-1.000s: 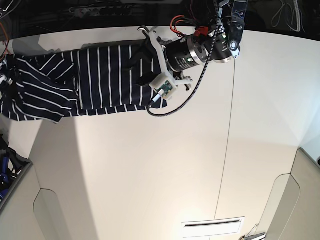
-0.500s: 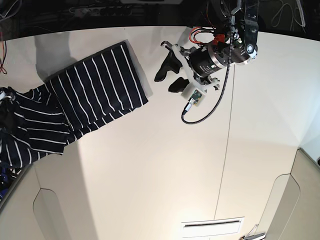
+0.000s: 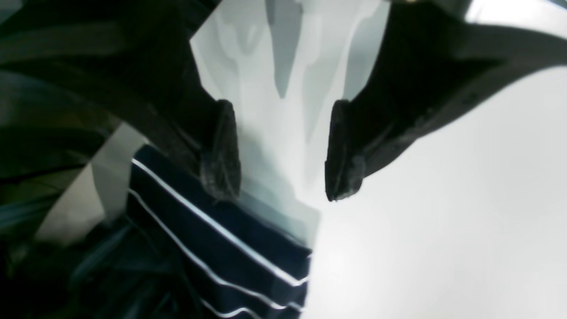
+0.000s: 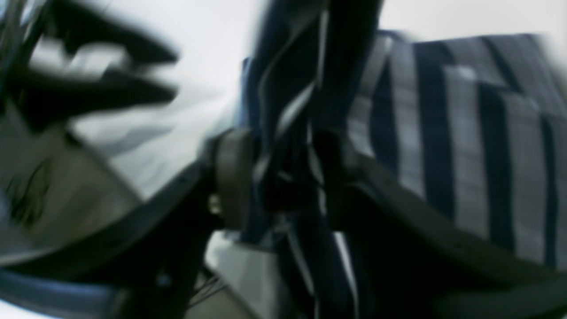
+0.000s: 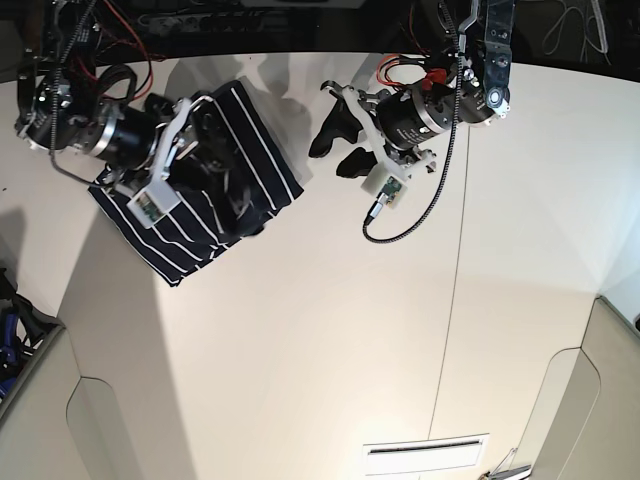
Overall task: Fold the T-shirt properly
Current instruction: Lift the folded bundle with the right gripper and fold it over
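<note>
The T-shirt (image 5: 190,245), dark navy with thin white stripes, lies doubled over at the table's back left. My right gripper (image 5: 228,185) hovers over its top. In the blurred right wrist view a bunch of the striped T-shirt (image 4: 443,133) fills the gap between the fingers (image 4: 232,177), and the right gripper (image 4: 281,177) is opening. My left gripper (image 5: 335,152) stands open just right of the cloth with nothing in it. In the left wrist view its fingers (image 3: 221,150) are spread over bare table, the left gripper (image 3: 281,177) just beyond the T-shirt's corner (image 3: 230,252).
The white table (image 5: 320,330) has a thin seam (image 5: 460,250) running front to back on the right. Cables and dark equipment (image 5: 200,20) line the back edge. A slotted plate (image 5: 425,455) sits near the front edge.
My left gripper let go of the shirt and drew back to the right. My right arm swung in from the left, carrying the hanging part of the shirt over the part on the table.
</note>
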Controlling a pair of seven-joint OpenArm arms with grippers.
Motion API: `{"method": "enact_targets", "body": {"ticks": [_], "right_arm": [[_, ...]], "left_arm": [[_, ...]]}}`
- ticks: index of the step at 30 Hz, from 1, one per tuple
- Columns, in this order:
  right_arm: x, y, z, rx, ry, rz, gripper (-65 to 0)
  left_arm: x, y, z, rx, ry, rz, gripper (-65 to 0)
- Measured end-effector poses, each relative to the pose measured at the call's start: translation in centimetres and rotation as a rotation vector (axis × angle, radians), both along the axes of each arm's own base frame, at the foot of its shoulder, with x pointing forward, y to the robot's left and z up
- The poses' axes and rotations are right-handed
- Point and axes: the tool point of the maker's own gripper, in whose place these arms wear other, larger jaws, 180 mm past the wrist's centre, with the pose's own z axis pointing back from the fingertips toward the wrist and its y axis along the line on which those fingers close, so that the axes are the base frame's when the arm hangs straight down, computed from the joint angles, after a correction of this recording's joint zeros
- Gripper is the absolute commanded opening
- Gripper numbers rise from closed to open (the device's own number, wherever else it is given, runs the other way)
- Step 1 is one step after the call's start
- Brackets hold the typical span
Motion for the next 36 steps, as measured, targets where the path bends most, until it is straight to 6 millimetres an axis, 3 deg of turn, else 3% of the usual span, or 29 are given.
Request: {"method": "enact_targets", "body": {"ticks": [5, 10, 15, 18, 22, 24, 26, 30, 34, 36], "right_arm": [[-1.8, 3.2, -1.0, 0.024, 0.04, 0.106, -38.0], [-1.3, 3.7, 0.0, 0.048, -0.003, 0.102, -38.1], [2.6, 1.8, 2.5, 0.044, -0.109, 0.035, -38.1], [5.2, -0.2, 4.4, 0.039, -0.181, -0.042, -38.1], [8.4, -4.2, 6.9, 0.006, -0.287, -0.179, -41.5], [9.5, -6.0, 7.4, 0.01, -0.333, -0.244, -51.9], [9.9, -7.5, 6.7, 0.009, -0.323, -0.299, -64.4], [11.3, -8.7, 4.5, 0.034, -0.26, -0.342, -65.0], [13.7, -10.0, 2.5, 0.07, -0.192, -0.397, -65.0], [14.5, -10.7, 1.0, 0.079, -0.141, -0.429, -65.0]], "left_arm": [[1.0, 2.8, 0.0, 0.015, -0.005, 0.084, -31.5], [1.9, 5.7, 0.9, -0.031, -0.019, 0.177, -31.6], [1.8, 5.6, 2.3, -0.137, -0.028, 0.168, -49.0], [1.5, 4.8, 3.1, -0.179, -0.021, 0.148, -52.1], [0.8, 2.0, 5.2, -0.251, -0.043, 0.064, -52.8], [-0.3, -0.2, 5.9, -0.272, -0.042, -0.003, -57.3], [-1.9, -2.8, 5.9, -0.289, -0.023, -0.083, -60.7], [-4.6, -7.6, 5.2, -0.232, -0.036, -0.246, -62.5], [-6.5, -12.6, 6.1, -0.216, -0.09, -0.356, -62.5], [-6.5, -14.3, 6.9, -0.208, -0.132, -0.371, -62.5]]}}
